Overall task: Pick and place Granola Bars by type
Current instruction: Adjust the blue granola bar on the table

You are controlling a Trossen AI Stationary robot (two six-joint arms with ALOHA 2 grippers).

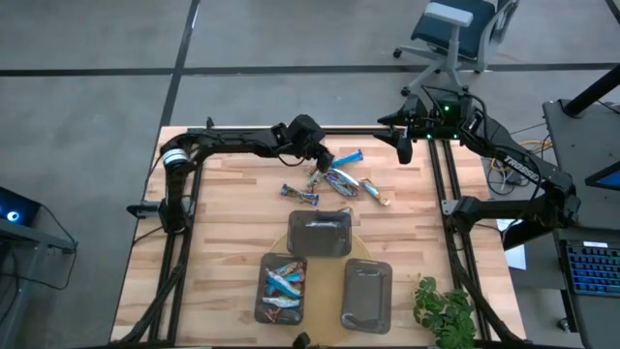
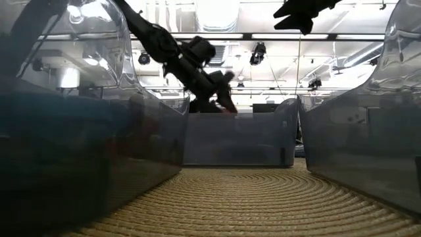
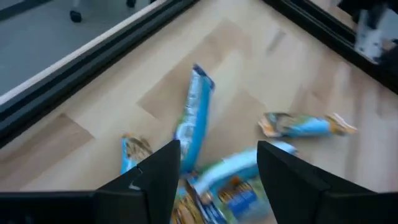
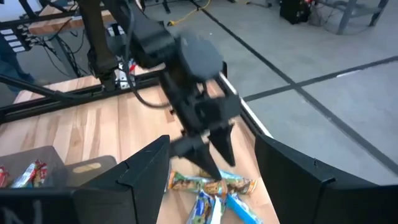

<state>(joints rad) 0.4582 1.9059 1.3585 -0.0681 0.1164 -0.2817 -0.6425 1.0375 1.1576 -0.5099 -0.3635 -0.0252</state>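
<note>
Three dark grey rectangular plastic trays [image 1: 366, 294] are sitting nearest on the pale wooden table [image 1: 223, 213], one holding sorted blue bars [image 1: 283, 281]. Farther back, the left pincer [image 1: 321, 167], fingers apart, is hanging over loose shiny blue-wrapped granola bars [image 1: 341, 178], seemingly choosing one. The right pincer [image 1: 403, 150], also apart, is waiting at the table's far edge above grey floor [image 1: 97, 78]

Glossy-wrapped Granola Bars [image 1: 346, 180], pale wood table [image 1: 232, 233] (matt), plastic trays [image 1: 320, 235].
</note>
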